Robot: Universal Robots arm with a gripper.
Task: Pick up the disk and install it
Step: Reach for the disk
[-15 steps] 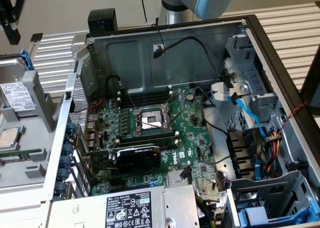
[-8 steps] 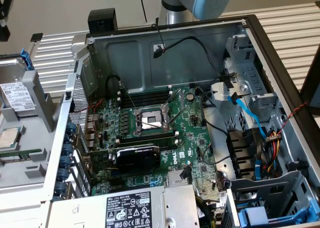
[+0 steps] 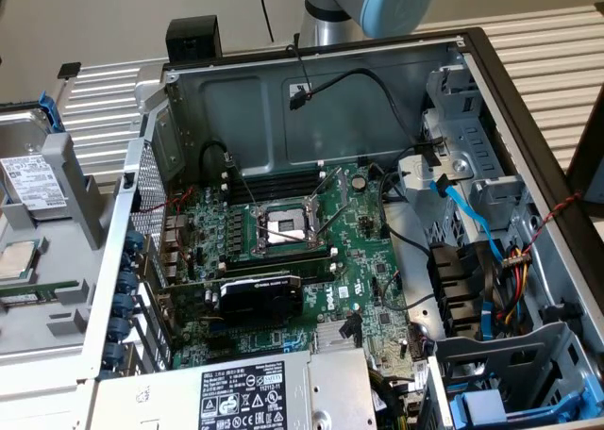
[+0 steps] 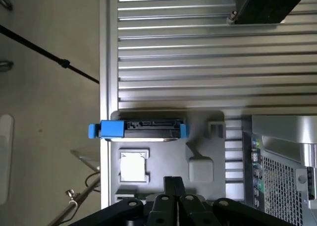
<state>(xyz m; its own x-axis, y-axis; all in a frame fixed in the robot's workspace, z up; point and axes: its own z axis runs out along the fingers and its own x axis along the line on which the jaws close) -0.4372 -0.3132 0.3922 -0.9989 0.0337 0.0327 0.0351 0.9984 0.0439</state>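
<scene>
Gripper (image 4: 174,180), fingers together and empty, points down over the grey tray (image 4: 168,159), apart from the disk (image 4: 148,129) standing on edge in it, at the exterior view's left of the computer case (image 3: 283,109); arm (image 3: 387,1) rises behind its far wall

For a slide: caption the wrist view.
Shut pincer above the grey holder, where the blue-framed disk stands on edge.
</scene>
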